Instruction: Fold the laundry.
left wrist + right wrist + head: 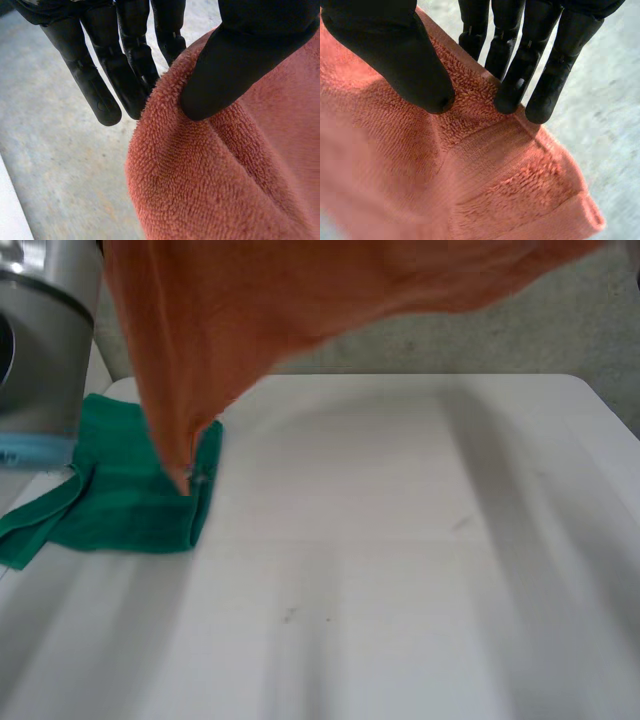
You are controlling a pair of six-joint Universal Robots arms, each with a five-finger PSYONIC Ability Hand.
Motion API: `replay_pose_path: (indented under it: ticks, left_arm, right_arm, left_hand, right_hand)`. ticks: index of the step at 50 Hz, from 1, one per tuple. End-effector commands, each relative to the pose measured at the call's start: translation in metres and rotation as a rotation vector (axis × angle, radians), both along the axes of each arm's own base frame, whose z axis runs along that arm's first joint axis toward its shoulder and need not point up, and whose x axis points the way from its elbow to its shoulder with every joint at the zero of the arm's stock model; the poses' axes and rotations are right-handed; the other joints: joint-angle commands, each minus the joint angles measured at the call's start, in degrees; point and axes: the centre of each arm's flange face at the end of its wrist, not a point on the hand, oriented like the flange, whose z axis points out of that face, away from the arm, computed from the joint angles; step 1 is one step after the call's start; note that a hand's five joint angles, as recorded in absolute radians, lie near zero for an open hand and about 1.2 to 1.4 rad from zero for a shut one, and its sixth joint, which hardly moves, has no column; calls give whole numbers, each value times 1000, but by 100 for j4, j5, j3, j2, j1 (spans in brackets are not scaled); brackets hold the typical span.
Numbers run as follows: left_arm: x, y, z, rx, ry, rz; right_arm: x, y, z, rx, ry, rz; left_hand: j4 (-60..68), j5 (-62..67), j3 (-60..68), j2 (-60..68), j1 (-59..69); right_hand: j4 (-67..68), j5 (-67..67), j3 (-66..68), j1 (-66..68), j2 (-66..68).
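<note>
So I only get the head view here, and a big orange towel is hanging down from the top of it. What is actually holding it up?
Observer: The left hand has the orange towel pinched between its thumb and fingers, at a rounded fold of the edge.
Operator: And the other side?
Observer: The right hand pinches it too, with the thumb on the fluffy pile and the fingers behind the flat hem, near a corner.
Operator: What is behind those hands?
Observer: Past the fingers of each hand lies a grey wall.
</note>
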Motion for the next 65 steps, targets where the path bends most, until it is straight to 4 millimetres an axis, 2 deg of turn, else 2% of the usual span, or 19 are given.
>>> replay_pose_path:
  ticks: [1,2,5,10,13,17,23,24,25,26,30,34,40,55,59,60,61,63,65]
  left_arm:
    - [7,22,-88,259,-135,-14]
    - [9,27,-113,332,-171,-17]
    - [10,38,-148,430,-222,-31]
    - [0,65,-226,630,-386,-77]
    - [-1,73,-247,678,-485,-77]
    - [6,86,-262,741,-586,-71]
    - [8,93,-254,732,-578,-79]
    - [8,93,-251,725,-572,-78]
    - [8,94,-247,715,-558,-80]
    - [8,94,-244,710,-550,-82]
    - [8,94,-239,711,-514,-88]
    - [10,91,-236,713,-486,-80]
    - [14,82,-232,706,-468,-57]
    - [17,67,-230,703,-446,-29]
    - [19,65,-231,709,-442,-24]
    - [19,65,-232,715,-436,-25]
    - [19,65,-232,720,-430,-27]
    - [19,64,-234,731,-417,-27]
    - [20,64,-238,762,-393,-35]
  right_arm:
    - [-31,30,-78,261,172,33]
    - [-35,40,-104,329,219,45]
    - [-34,60,-149,440,303,80]
    - [-35,90,-210,585,415,117]
    - [-38,102,-243,678,470,125]
    - [-40,104,-258,731,490,133]
    - [-40,103,-256,730,472,130]
    - [-40,102,-256,733,465,127]
    - [-41,101,-256,738,447,121]
    - [-41,100,-255,744,433,118]
    - [-51,88,-250,784,313,67]
    - [-62,77,-246,833,171,33]
    - [-69,70,-249,858,116,34]
    - [-64,58,-293,866,287,85]
    - [-65,45,-296,821,277,75]
    - [-64,38,-295,791,274,66]
    - [-65,34,-293,771,271,58]
    - [-66,29,-290,753,264,45]
    - [-67,26,-286,745,244,31]
  left_hand:
    - [1132,1428,1166,1148,1437]
    - [1132,1428,1166,1148,1437]
    - [1132,1428,1166,1148,1437]
    - [1132,1428,1166,1148,1437]
    - [1132,1428,1166,1148,1437]
    - [1132,1428,1166,1148,1437]
    - [1132,1428,1166,1148,1437]
    - [1132,1428,1166,1148,1437]
    - [1132,1428,1166,1148,1437]
    - [1132,1428,1166,1148,1437]
    - [1132,1428,1166,1148,1437]
    - [1132,1428,1166,1148,1437]
    - [1132,1428,1166,1148,1437]
    - [1132,1428,1166,1148,1437]
    - [498,794,532,514,802]
    - [29,325,63,45,334]
    - [-242,54,-208,-226,62]
    - [-931,-635,-897,-915,-626]
    - [-2694,-2398,-2660,-2678,-2389]
  right_hand:
    - [1194,1358,1256,2454,1316]
    - [1194,1358,1256,2454,1316]
    - [1194,1358,1256,2454,1316]
    - [1194,1358,1256,2454,1316]
    - [1194,1358,1256,2454,1316]
    - [1194,1358,1256,2454,1316]
    - [1194,1358,1256,2454,1316]
    - [68,231,130,1328,190]
    - [-2275,-2111,-2213,-1015,-2153]
    - [-2781,-2618,-2719,-1521,-2659]
    - [-4164,-4000,-4101,-2903,-4041]
    - [-4351,-4187,-4289,-3091,-4229]
    - [-4284,-4120,-4221,-3023,-4161]
    - [-3545,-3381,-3482,-2284,-3422]
    - [-1599,-1435,-1537,-339,-1477]
    - [373,537,435,1633,495]
    - [1186,1350,1248,2446,1308]
    - [1194,1358,1256,2454,1316]
    - [1194,1358,1256,2454,1316]
